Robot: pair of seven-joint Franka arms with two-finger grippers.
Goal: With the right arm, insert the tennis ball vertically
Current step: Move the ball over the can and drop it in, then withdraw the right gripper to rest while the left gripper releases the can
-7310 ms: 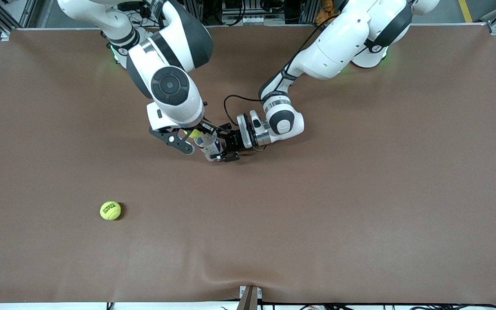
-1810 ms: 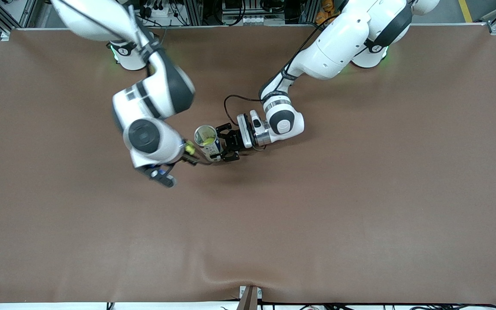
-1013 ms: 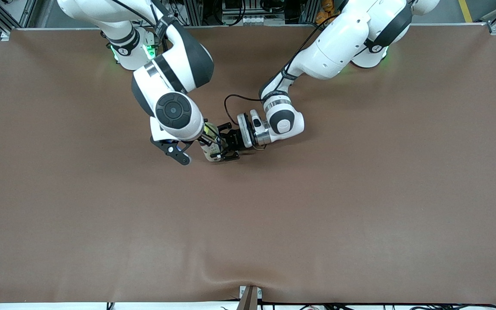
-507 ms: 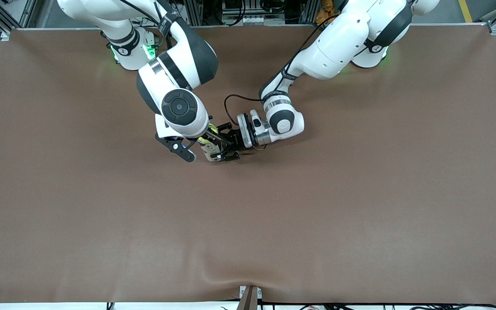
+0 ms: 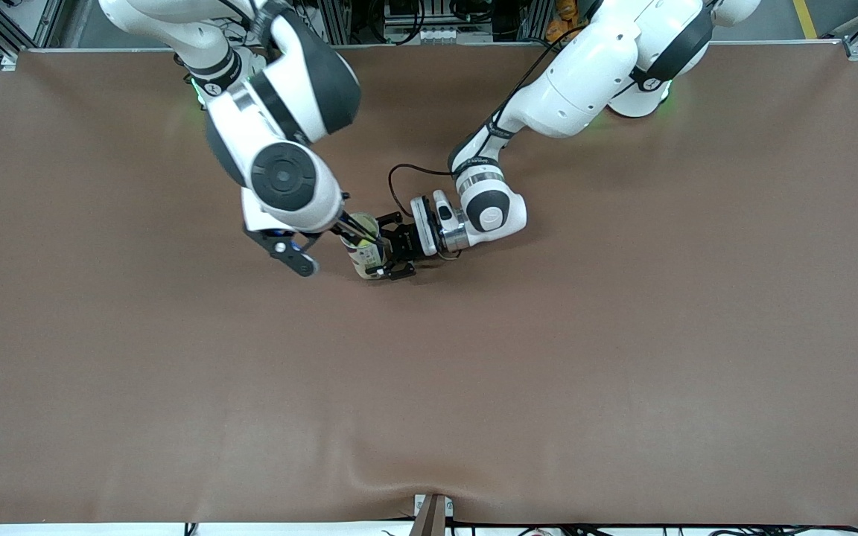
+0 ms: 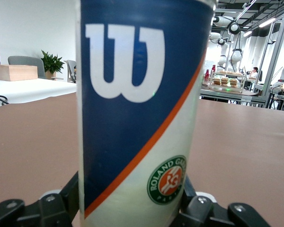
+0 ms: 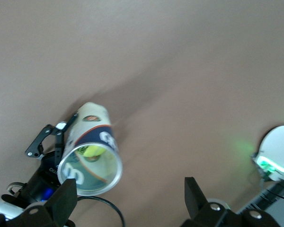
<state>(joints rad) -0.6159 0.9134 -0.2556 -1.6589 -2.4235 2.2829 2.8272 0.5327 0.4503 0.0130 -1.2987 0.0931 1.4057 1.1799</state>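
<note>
From the front, the left claw (image 5: 388, 257) clamps the upright blue-and-white cylindrical ball can (image 5: 364, 251) mid-surface, toward the edge where the robot bases stand. The right wrist view shows the right claw (image 7: 131, 204) spread wide and empty above the can (image 7: 92, 150), the yellow-green tennis ball (image 7: 91, 151) lying inside. In the left wrist view the can (image 6: 139, 109) fills the space between the left claw's fingers (image 6: 42, 210).

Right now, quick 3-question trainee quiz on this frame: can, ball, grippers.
1. True or false: the tennis ball lies inside the can.
2. Which gripper is around the can's lower body? A) left gripper B) right gripper
3. Fill in: the right gripper's fingers are ____ and hold nothing.

Key: 1 true. 2 A; its fingers flank the can, which stands upright on the table. 3 open; it sits above and beside the can's mouth.
</note>
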